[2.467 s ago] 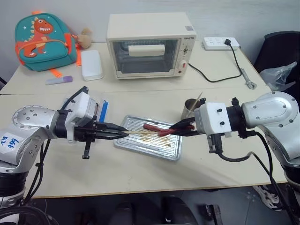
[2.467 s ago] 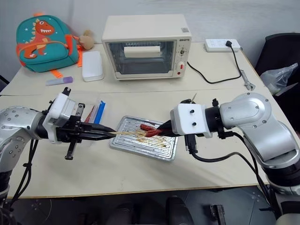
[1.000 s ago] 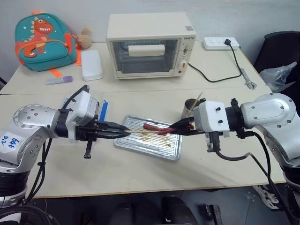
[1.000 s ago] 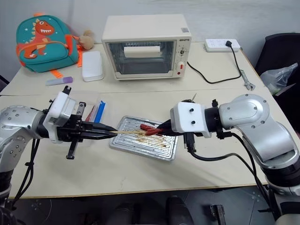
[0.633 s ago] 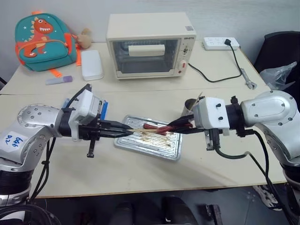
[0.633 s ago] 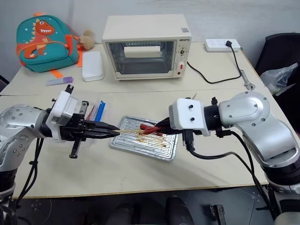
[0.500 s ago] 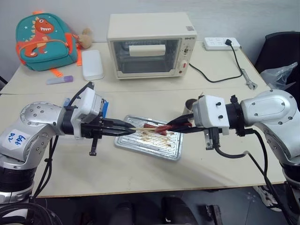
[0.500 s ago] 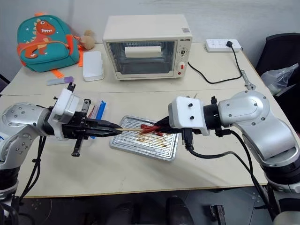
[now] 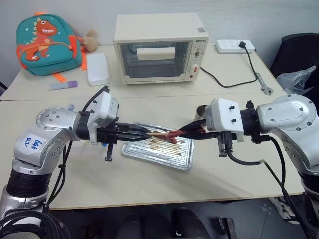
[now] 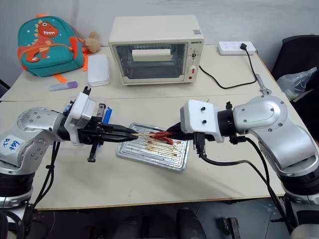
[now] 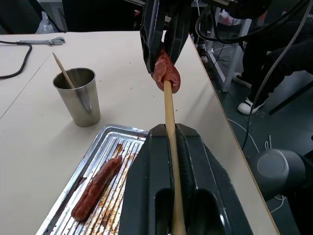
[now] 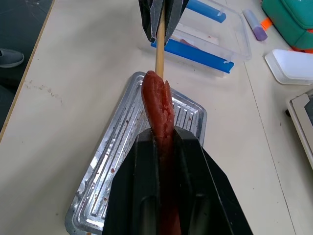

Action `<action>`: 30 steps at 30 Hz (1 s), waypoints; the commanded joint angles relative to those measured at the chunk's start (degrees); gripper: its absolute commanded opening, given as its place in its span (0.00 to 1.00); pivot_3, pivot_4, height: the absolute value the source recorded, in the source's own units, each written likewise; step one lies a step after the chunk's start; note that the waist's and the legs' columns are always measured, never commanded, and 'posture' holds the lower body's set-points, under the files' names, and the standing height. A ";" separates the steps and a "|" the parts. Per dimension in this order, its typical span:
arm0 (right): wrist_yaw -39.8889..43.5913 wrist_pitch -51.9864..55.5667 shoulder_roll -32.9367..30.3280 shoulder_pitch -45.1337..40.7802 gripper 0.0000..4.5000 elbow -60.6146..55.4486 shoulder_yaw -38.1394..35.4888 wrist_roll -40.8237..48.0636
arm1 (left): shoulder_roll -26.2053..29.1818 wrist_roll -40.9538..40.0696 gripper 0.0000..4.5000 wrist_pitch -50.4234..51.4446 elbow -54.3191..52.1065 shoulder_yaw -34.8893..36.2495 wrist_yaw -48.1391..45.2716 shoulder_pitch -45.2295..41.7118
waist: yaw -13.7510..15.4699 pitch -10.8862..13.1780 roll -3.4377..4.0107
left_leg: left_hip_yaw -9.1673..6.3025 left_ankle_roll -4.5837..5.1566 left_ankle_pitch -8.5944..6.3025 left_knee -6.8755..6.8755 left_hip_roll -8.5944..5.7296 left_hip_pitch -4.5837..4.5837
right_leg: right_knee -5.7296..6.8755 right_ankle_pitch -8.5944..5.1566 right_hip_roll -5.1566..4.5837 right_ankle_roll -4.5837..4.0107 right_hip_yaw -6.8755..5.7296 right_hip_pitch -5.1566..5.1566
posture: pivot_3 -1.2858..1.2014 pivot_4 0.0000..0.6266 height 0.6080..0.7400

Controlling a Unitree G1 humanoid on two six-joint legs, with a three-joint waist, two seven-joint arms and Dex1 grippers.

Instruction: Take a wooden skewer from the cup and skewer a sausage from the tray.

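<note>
My left gripper (image 9: 142, 133) is shut on a wooden skewer (image 11: 169, 122) that points at my right gripper (image 9: 187, 133). The right gripper is shut on a reddish sausage (image 12: 159, 105), held level above the tray (image 9: 159, 155). The skewer's tip sits in the sausage's near end (image 11: 166, 76). Another sausage (image 11: 97, 187) lies on the tray's ridged bottom. The silver cup (image 11: 78, 95) stands beyond the tray with one skewer (image 11: 62, 69) in it. From the head it is partly hidden behind the right wrist.
A clear plastic box with blue clips (image 12: 210, 36) lies left of the tray, behind the left arm. At the back stand a toaster oven (image 9: 158, 47), a white box (image 9: 97, 68), a dinosaur backpack (image 9: 47, 42) and a power strip (image 9: 234, 46) with its cable.
My left arm has moved right with the skewer, and its tip has gone from short of the sausage into the sausage's end. The right gripper has held its place.
</note>
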 commanded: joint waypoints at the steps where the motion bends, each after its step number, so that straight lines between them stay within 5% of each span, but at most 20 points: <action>1: 0.83 -1.88 2.00 -2.25 0.07 -3.06 0.27 2.57 | -2.26 0.28 0.00 -2.04 -1.96 -2.93 -0.21 -2.40 | 0.00 0.00 0.00 | 0.00 0.00 0.00 0.00 0.00 0.00 | 0.00 0.00 0.00 0.00 0.00 0.00 | 0.52 0.24 1.00; 10: 1.81 -2.21 2.47 -2.13 0.07 -2.76 0.54 2.43 | -3.76 2.12 0.00 -2.93 -1.22 -3.65 -0.92 -2.55 | 0.00 0.00 0.00 | 0.00 0.00 0.00 0.00 0.00 0.00 | 0.00 0.00 0.00 0.00 0.00 0.00 | 0.52 0.24 1.00; 18: 2.47 -4.16 1.15 -2.32 0.52 -0.99 0.88 -0.07 | -1.05 2.30 0.00 -3.61 -2.19 -1.06 -1.02 1.03 | -0.08 -0.01 -0.01 | -0.01 0.00 0.00 0.02 0.01 -0.01 | 0.04 0.00 0.00 0.00 0.01 -0.02 | 0.52 0.24 1.00; 26: 2.76 -5.35 -0.09 -5.34 0.52 4.12 -1.11 -0.40 | 2.69 0.61 0.00 -2.80 -6.91 5.78 1.97 8.84 | -0.10 -0.01 -0.01 | -0.01 0.00 0.00 0.01 0.02 0.00 | 0.04 0.00 -0.02 0.00 0.00 -0.02 | 0.52 0.24 1.00; 30: 2.76 -1.62 -0.56 -7.65 0.52 6.34 -4.00 3.41 | 3.43 -0.43 0.00 -0.55 -13.15 16.27 8.86 18.32 | -0.16 -0.01 -0.01 | -0.02 0.00 0.00 -0.02 0.04 0.00 | 0.03 0.00 -0.02 0.00 0.00 -0.02 | 0.52 0.24 1.00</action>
